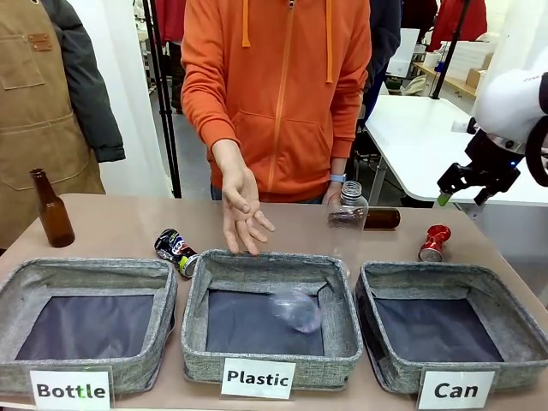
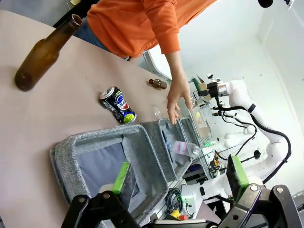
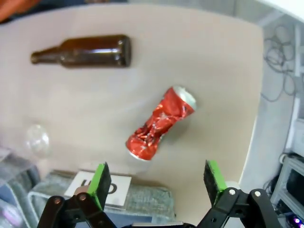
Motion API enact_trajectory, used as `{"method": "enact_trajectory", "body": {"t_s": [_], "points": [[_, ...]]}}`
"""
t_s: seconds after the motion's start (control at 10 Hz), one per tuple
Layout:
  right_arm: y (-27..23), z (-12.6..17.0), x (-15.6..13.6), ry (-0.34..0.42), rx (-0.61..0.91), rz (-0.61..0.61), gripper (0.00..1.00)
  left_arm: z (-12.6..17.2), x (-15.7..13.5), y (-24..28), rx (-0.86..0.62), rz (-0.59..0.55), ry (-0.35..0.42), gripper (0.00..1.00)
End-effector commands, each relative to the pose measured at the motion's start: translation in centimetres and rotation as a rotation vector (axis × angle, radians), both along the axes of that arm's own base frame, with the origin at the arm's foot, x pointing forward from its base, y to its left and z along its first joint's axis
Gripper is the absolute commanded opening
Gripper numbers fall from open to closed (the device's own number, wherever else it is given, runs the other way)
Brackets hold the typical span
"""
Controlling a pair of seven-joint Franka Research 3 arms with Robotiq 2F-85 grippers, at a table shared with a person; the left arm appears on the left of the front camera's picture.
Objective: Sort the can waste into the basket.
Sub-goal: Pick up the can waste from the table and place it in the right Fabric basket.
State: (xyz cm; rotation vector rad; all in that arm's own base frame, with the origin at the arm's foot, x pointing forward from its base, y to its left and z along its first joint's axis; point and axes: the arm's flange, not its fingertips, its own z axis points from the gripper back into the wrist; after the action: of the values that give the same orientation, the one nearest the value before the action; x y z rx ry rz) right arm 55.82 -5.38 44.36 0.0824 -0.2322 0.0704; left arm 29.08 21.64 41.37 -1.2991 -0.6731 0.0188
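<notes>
My right hand point(image 3: 156, 180) is open wide and holds nothing. It hangs in the air above the bench point(image 3: 71, 104). Just past my green pads point(image 3: 100, 183) lies the red can point(image 3: 160, 124). It is squashed in the middle and lies slanted, with its silver top pointing away from me. Right under the hand, on my side of the can, is the grey basket point(image 3: 142, 202) with the "Can" label. Farther out, beyond the can, a brown bottle point(image 3: 83, 51) lies on its side.

I think the job now is to pick up this red can. To do it well, I would turn the wrist first, so one pad comes to each long side of the can. Then I would go straight down and close on the squashed middle, softly, because it could slip. I should lift it higher than the basket wall before I pull back.

My left hand point(image 2: 179, 174) is also open wide and empty, above a grey bin point(image 2: 61, 152). The dark can point(image 2: 118, 105) lies on the bench past that bin's far wall. A person's arm point(image 2: 173, 76) reaches in near it, so I would wait.
</notes>
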Motion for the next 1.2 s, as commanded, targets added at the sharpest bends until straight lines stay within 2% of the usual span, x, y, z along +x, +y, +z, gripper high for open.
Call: {"method": "enact_trajectory", "body": {"t_s": [0.0,0.1,0.2,0.3,0.4,0.5,0.7,0.8,0.9,1.1], "points": [[-0.1,0.8,-0.2,0.016,0.014,-0.016,1.0,0.2,-0.1,0.1,-0.003,-0.003,-0.028,1.0],[-0.1,0.8,0.0,0.02,-0.025,0.039,1.0,0.2,-0.1,0.1,-0.003,-0.003,-0.028,1.0],[0.2,0.7,0.1,0.024,-0.118,0.253,1.0,0.2,-0.1,0.1,-0.003,-0.003,-0.028,1.0],[0.3,0.5,0.0,0.056,-0.21,0.521,1.0,0.2,-0.1,0.1,-0.003,-0.003,-0.028,1.0],[0.4,0.4,0.0,0.034,-0.278,0.827,1.0,0.2,-0.1,0.1,-0.003,-0.003,-0.028,1.0],[0.4,0.2,-0.1,-0.001,-0.302,1.067,1.0,0.2,-0.1,0.1,-0.003,-0.003,-0.028,1.0],[0.1,-0.3,-0.6,-0.001,-0.341,1.43,1.0,0.2,-0.1,0.1,-0.003,-0.003,-0.028,1.0],[-0.2,-0.7,-1.1,0.031,-0.381,1.678,1.0,0.2,-0.1,0.1,-0.003,-0.003,-0.028,1.0],[-0.8,-1.1,-1.4,0.002,-0.409,1.967,1.0,0.2,-0.1,0.1,-0.003,-0.003,-0.028,1.0],[-1.4,-1.7,-0.5,-0.085,-0.336,2.294,1.0,0.2,-0.1,0.1,-0.003,-0.003,-0.028,1.0]]}}
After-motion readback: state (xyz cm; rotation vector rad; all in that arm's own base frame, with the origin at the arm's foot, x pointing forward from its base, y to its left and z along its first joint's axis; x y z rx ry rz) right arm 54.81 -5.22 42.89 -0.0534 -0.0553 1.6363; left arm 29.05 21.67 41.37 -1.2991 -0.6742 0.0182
